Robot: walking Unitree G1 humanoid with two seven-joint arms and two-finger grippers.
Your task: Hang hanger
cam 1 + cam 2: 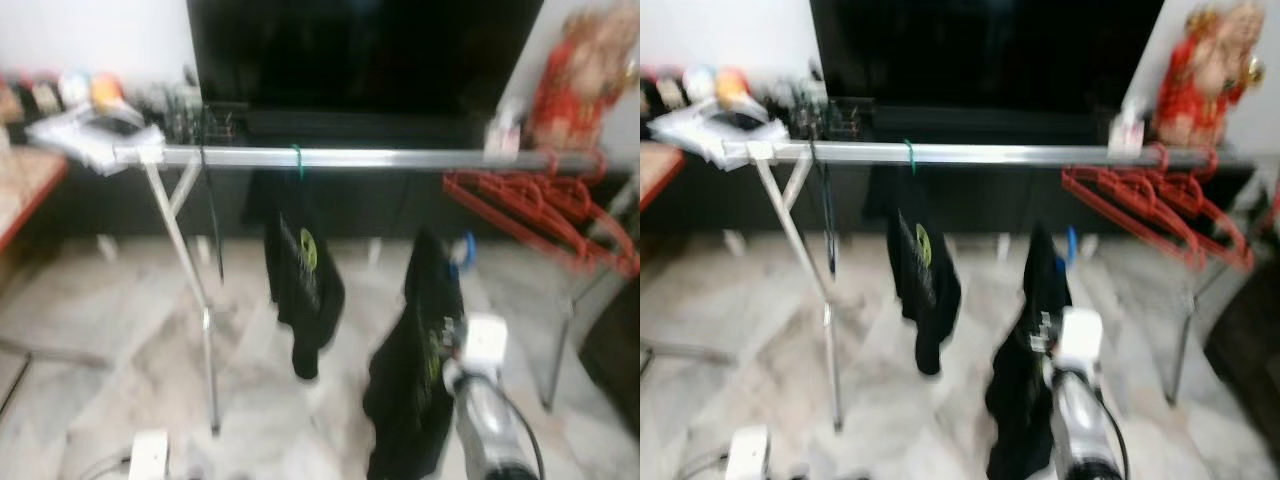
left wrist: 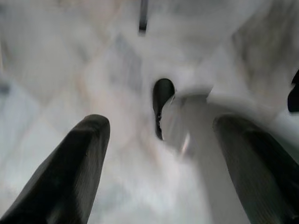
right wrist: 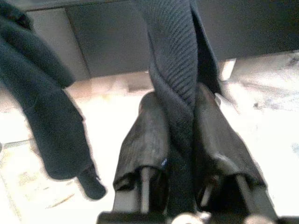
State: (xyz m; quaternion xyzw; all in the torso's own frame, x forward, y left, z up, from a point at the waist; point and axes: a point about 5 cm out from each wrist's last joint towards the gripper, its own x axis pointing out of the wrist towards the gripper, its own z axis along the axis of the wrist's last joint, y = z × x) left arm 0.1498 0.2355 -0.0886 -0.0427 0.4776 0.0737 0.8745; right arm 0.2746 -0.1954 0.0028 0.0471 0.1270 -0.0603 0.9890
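A silver rail (image 1: 380, 158) runs across the drying rack, and one black T-shirt (image 1: 300, 280) hangs from it on a green hanger hook (image 1: 296, 152). Lower and to the right, a second black T-shirt (image 1: 415, 370) on a hanger with a blue hook (image 1: 465, 246) is held up below the rail. My right gripper (image 3: 175, 107) is shut on that shirt's ribbed dark collar (image 3: 173, 56). Its silver arm (image 1: 490, 410) rises from the bottom right. My left gripper (image 2: 163, 158) hangs low, open, pointing at the marble floor.
Several red hangers (image 1: 540, 205) hang in a bunch at the rail's right end. The rack's crossed legs (image 1: 185, 250) stand at the left. Behind are a large dark screen (image 1: 360, 50) and a low cabinet with small items. A table edge (image 1: 30, 200) lies at the far left.
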